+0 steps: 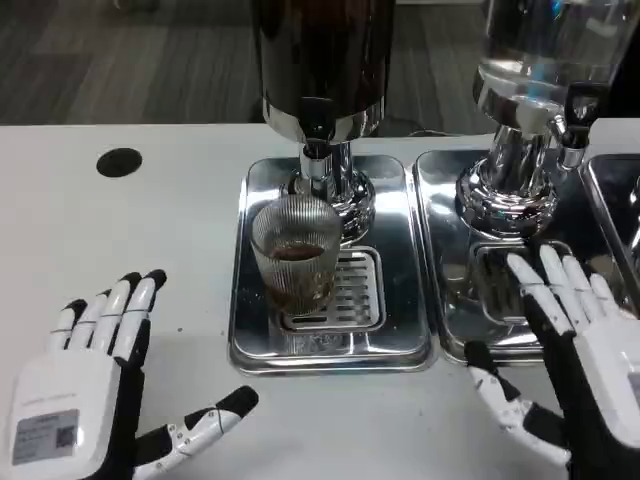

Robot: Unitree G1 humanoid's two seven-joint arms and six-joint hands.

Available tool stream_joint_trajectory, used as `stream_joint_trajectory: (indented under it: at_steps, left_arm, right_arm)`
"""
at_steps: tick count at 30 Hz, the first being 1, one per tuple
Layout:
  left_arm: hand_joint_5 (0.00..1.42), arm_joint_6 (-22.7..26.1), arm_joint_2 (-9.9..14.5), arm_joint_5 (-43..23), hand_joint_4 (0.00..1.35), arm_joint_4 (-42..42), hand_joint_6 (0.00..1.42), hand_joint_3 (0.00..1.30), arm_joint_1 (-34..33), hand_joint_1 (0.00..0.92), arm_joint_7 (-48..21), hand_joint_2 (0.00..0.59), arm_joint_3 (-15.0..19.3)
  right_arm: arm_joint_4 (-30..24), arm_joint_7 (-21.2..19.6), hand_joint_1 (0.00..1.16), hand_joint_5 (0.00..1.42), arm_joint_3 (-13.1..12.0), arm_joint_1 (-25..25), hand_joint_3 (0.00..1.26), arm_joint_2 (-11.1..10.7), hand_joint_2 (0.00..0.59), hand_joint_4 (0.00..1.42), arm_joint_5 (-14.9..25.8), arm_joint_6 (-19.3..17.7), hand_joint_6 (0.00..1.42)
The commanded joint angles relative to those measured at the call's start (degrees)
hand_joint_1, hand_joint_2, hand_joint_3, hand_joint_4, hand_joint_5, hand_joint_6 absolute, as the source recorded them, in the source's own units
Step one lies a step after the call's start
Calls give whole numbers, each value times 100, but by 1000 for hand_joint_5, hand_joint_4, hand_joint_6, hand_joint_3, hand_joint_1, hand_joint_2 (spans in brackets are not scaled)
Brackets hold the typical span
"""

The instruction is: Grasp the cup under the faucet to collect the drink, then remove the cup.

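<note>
You had the cup (296, 262) on its tray's (255, 340) grate, below the faucet (318, 150) | left hand (95, 405) released, holding nothing | right hand (580, 365) spread over neighbouring tray's (440, 230) front edge.

A white table (120, 260) fills the near scene, with a round black hole (119, 162) at far left. Beyond lies grey, possibly carpeted floor (120, 60).
</note>
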Motion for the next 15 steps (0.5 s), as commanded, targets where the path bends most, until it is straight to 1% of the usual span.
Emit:
stream_joint_trajectory:
  at_steps: [1,2,4,8,9,13,15]
  left_arm:
    - [118,99,-75,13,0,329,83,85,-235,0,79,56,-113]
    - [118,125,-94,7,0,387,82,81,-272,0,76,56,-127]
    - [108,159,-110,-12,0,446,73,61,-311,0,85,53,-154]
    - [94,286,-115,-48,0,458,62,48,-340,0,14,53,-169]
    - [93,299,-101,-75,0,455,61,46,-337,0,4,53,-154]
    - [81,322,-63,-119,0,419,51,37,-293,0,21,53,-121]
    - [83,304,-55,-139,0,405,50,37,-258,0,51,54,-99]
  right_arm:
    - [104,975,444,0,-2,-672,73,230,335,0,1006,199,0]
    - [144,1141,479,0,-8,-791,74,263,318,0,1161,241,0]
    - [204,1399,507,0,-17,-1016,57,319,297,0,1358,349,0]
    - [343,1810,552,0,23,-1482,3,429,248,0,1579,604,0]
    - [368,1872,569,0,35,-1562,1,454,236,0,1594,652,1]
    - [607,2103,636,0,66,-1938,0,600,218,0,1743,886,2]
    - [746,2167,643,0,104,-2142,0,661,217,0,1728,1018,2]
